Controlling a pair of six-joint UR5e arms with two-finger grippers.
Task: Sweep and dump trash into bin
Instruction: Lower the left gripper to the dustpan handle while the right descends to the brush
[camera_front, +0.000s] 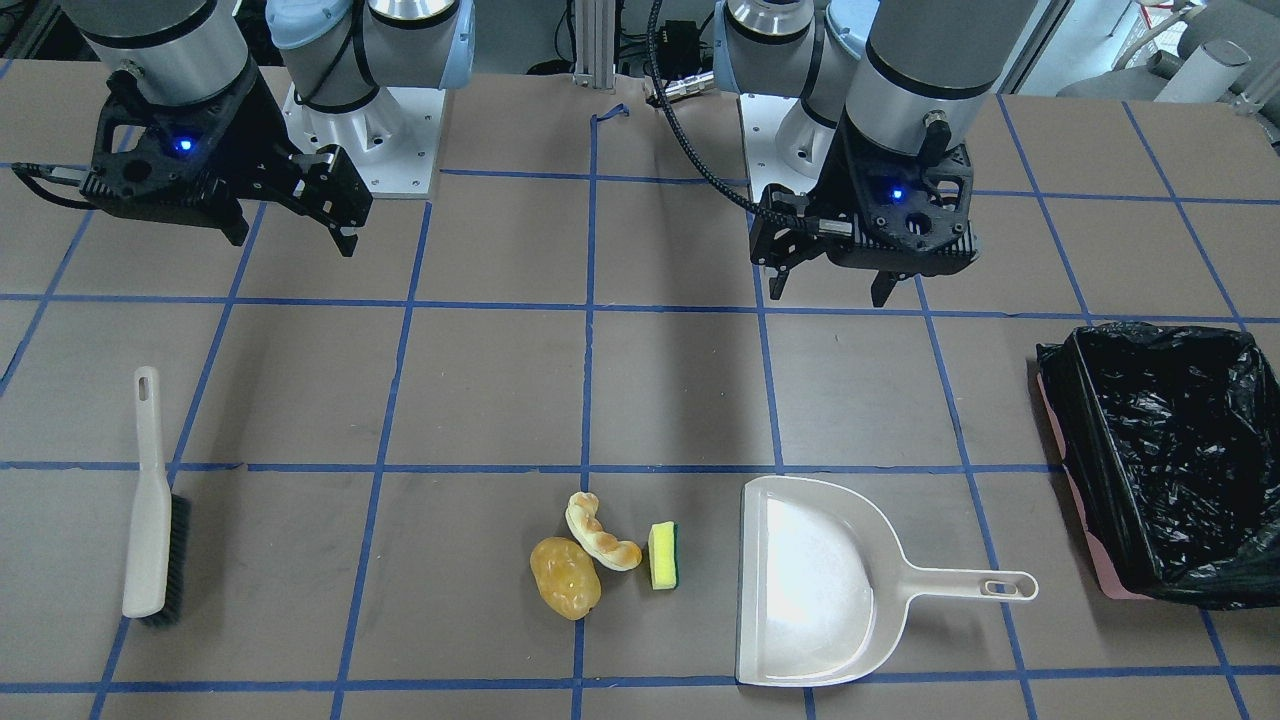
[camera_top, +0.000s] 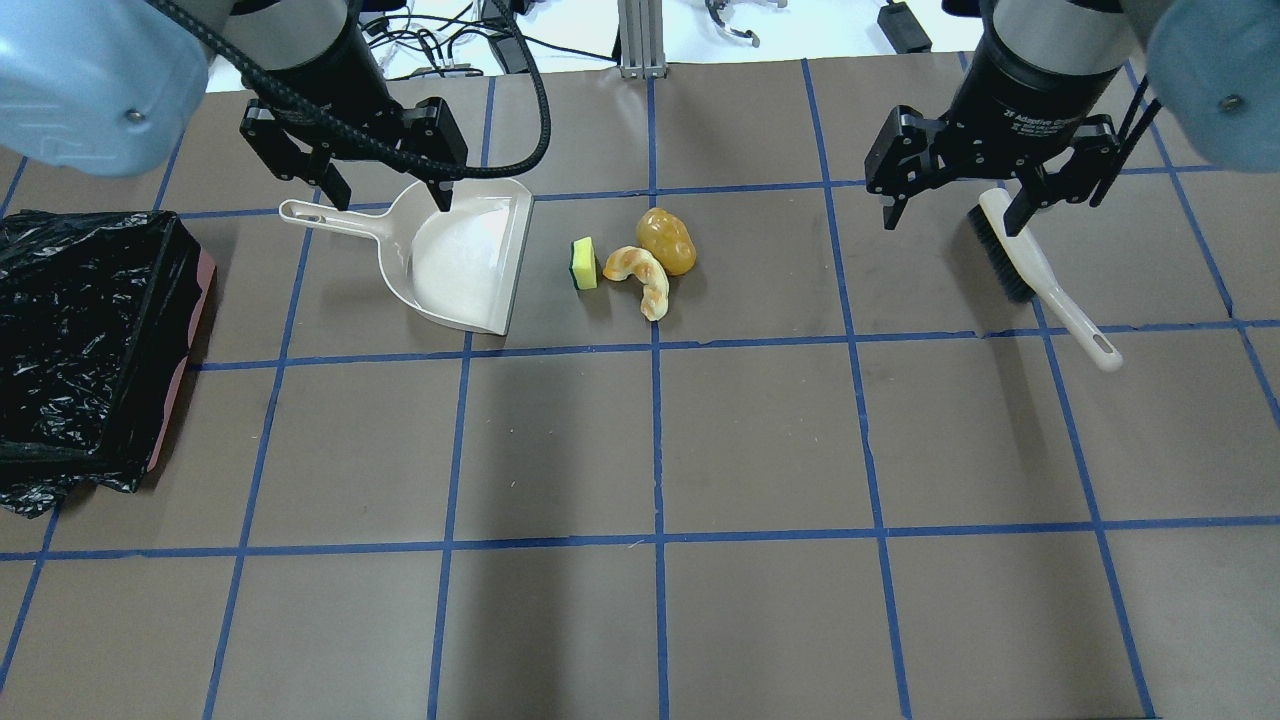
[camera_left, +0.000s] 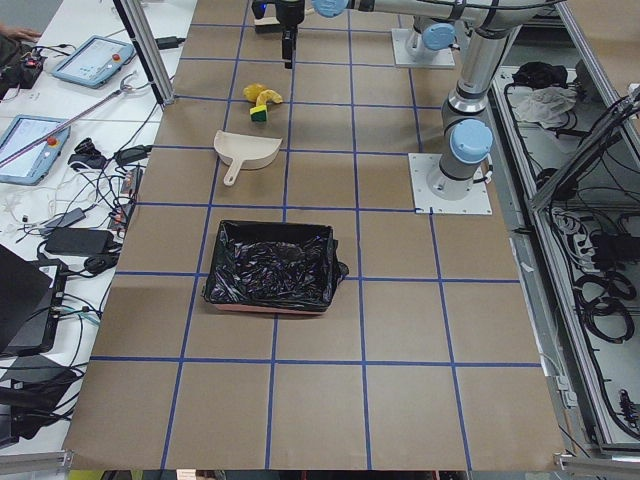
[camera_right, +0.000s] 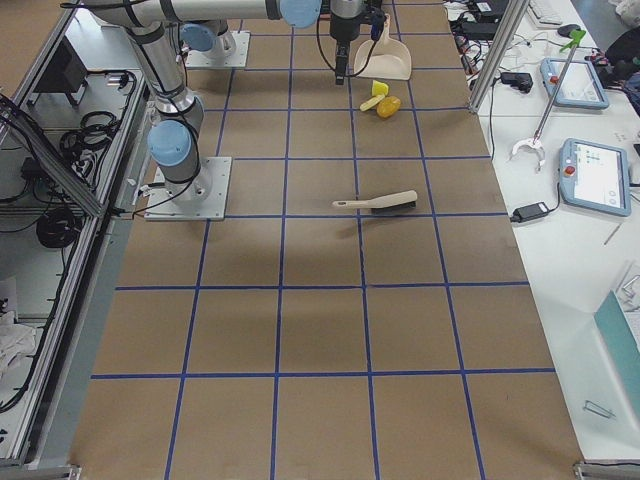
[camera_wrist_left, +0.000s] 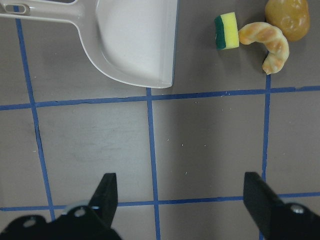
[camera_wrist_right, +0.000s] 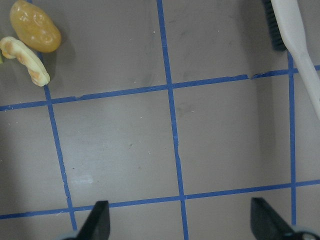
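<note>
Both the left gripper (camera_front: 830, 292) and right gripper (camera_front: 293, 238) hang open and empty, so grip the brush (camera_top: 1010, 255) mid-handle and sweep the sponge (camera_top: 583, 264), bread piece (camera_top: 637, 275) and potato (camera_top: 667, 241), lying just beside the dustpan (camera_top: 465, 260) lip, straight in.

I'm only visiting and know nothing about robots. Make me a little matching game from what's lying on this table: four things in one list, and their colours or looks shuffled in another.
Things:
1. sponge
2. dustpan
3. brush
4. bin

Looks:
A. glossy, crinkly black lining
B. yellow with a green edge
C. cream-white, lying empty
D. dark bristles on a pale handle

Pairs: 1-B, 2-C, 3-D, 4-A
</note>
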